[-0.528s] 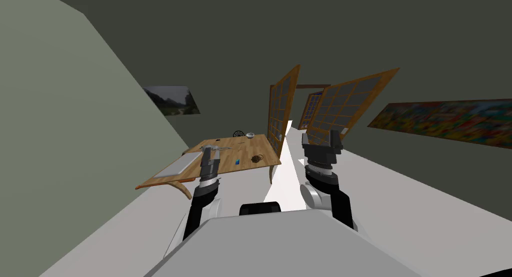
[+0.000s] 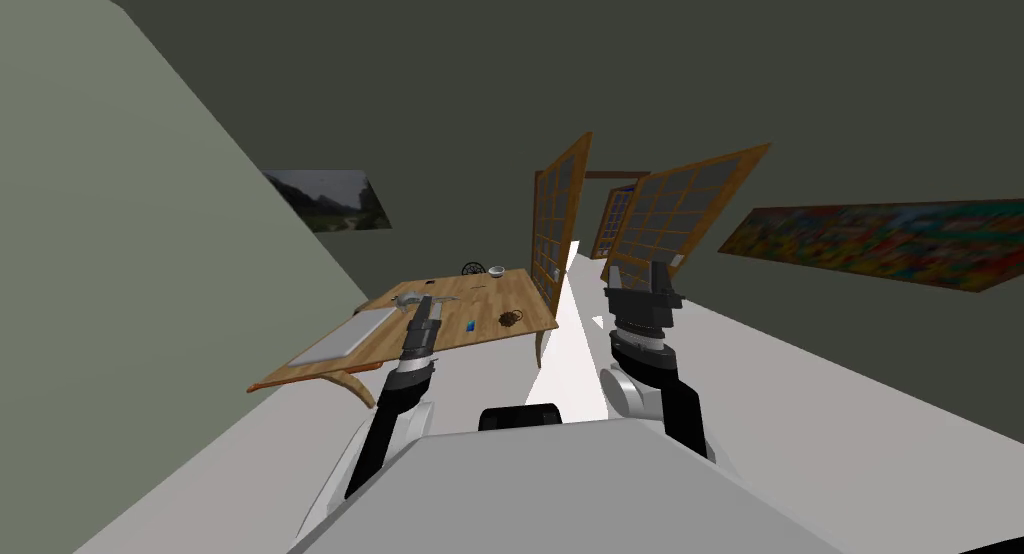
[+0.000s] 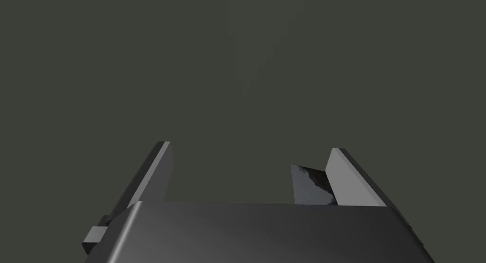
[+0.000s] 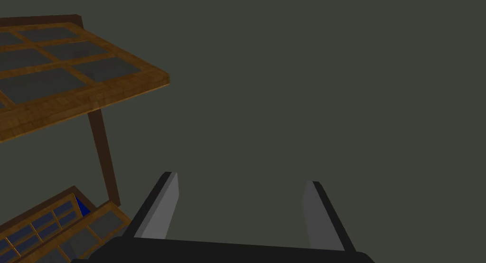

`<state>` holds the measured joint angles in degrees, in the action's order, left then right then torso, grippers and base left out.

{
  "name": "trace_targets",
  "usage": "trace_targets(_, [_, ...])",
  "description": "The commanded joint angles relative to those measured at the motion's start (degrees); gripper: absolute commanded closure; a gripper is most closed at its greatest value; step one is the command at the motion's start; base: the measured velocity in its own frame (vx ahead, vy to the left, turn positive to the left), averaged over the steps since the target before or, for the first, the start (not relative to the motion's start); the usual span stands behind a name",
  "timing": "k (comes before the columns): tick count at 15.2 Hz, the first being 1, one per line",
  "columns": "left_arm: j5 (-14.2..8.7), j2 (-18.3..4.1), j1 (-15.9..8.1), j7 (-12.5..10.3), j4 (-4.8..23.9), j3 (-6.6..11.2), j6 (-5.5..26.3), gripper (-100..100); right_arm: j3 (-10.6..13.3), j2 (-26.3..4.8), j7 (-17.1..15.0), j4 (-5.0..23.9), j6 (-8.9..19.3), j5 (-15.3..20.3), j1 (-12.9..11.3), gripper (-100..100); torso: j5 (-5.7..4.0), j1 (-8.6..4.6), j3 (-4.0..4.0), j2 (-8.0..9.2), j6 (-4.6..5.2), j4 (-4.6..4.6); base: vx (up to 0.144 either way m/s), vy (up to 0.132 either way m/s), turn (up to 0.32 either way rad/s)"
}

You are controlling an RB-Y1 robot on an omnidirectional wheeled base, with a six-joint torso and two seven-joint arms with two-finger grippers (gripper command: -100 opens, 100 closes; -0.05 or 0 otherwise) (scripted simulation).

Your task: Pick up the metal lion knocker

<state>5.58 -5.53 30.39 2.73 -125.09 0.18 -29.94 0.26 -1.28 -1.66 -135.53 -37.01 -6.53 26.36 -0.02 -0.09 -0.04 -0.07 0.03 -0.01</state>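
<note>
A small dark brown ringed object point(image 2: 512, 318), likely the lion knocker, lies on the wooden table point(image 2: 500, 288) near its right edge. My left gripper point(image 2: 427, 302) is held up in front of the table, left of that object and apart from it. In the left wrist view the left gripper point(image 3: 249, 146) is open with nothing between its fingers, facing a dark wall. My right gripper point(image 2: 640, 268) is raised to the right of the table, beside the glazed doors. In the right wrist view the right gripper point(image 4: 242, 177) is open and empty.
On the table are a flat grey slab point(image 2: 345, 340), a grey object point(image 2: 405, 300), a small blue item point(image 2: 470, 325) and a white bowl point(image 2: 497, 271). A small dark round item point(image 2: 474, 268) shows at the table's far end. Open wooden glazed doors point(image 2: 555, 223) stand right of the table.
The whole head view has shifted slightly left and down, so I have moved a little. My left gripper now sits a bit further right in the view. Both grippers stay open.
</note>
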Motion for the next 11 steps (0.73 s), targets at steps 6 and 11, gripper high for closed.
trace_targets(6, [-0.9, -5.7, -1.0, -0.3, 2.1, 1.54, 7.3, -100, 0.0, 0.0, 0.0, 0.0, 0.0, 0.0, 0.0, 0, -0.01, -0.03, -0.01, -0.02, -0.01, -0.01, 0.021, -0.032, -0.108])
trace_targets(11, [-1.5, -7.7, -1.6, -0.6, 3.3, 2.6, 12.4, -100, 0.0, 0.0, 0.0, 0.0, 0.0, 0.0, 0.0, 0, -0.02, -0.08, -0.03, -0.05, 0.0, -0.01, 0.026, -0.04, -0.125])
